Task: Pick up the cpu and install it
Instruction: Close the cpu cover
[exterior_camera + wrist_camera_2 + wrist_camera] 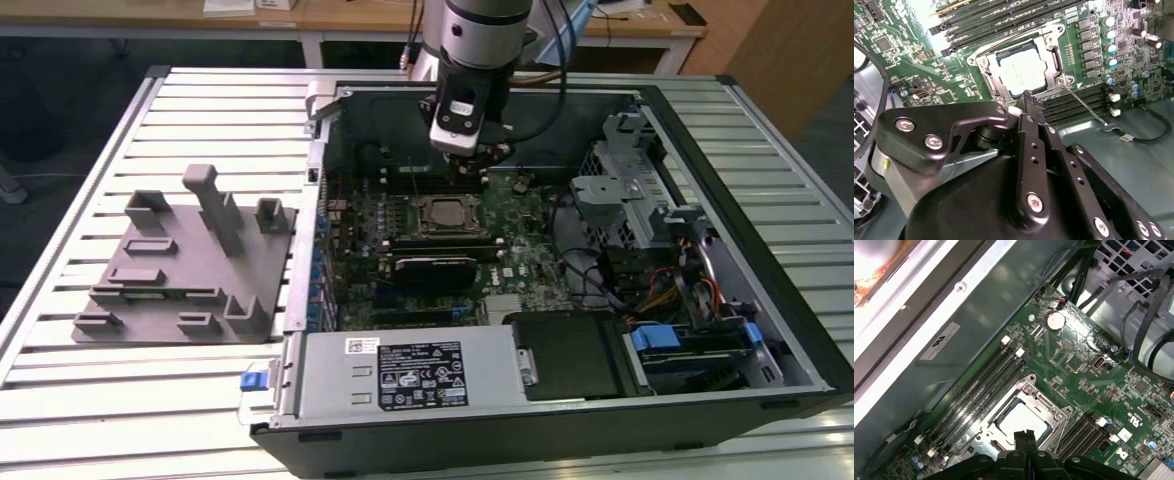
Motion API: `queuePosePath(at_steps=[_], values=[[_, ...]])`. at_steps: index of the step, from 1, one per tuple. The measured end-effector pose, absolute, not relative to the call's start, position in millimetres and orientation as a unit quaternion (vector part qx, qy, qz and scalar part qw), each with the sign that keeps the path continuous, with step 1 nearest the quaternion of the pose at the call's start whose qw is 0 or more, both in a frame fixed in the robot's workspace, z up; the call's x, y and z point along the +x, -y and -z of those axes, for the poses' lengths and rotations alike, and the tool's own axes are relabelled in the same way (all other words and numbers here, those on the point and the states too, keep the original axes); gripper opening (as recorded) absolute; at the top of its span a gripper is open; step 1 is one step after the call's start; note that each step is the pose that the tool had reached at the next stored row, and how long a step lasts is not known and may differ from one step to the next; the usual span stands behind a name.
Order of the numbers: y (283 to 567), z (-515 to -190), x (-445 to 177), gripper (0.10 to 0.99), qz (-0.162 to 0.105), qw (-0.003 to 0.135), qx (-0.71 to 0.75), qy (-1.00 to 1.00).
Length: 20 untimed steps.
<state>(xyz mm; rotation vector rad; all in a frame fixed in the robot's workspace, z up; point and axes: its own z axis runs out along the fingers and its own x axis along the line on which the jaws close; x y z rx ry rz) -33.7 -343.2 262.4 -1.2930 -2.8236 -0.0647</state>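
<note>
Cpu (1024, 72), flat silver sq w/ thin rim, sits in socket (1052, 50).

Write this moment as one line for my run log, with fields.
cpu: lying in socket | gripper: shut, holding nothing, near socket edge

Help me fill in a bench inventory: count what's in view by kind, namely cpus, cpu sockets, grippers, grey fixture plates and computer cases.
cpu: 1
cpu socket: 1
gripper: 1
grey fixture plate: 1
computer case: 1
Total: 5
</note>
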Motion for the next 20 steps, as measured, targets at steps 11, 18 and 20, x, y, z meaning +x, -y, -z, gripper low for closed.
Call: queuePosePath(at_steps=[11, 18, 20], values=[[343.2, -262.4, -33.7, 0.106, 0.02, 0.018, -0.386, 0.922], [343.2, -262.4, -33.7, 0.106, 0.02, 0.019, -0.366, 0.93], [343.2, -262.4, -33.7, 0.106, 0.02, 0.019, -0.361, 0.932]])
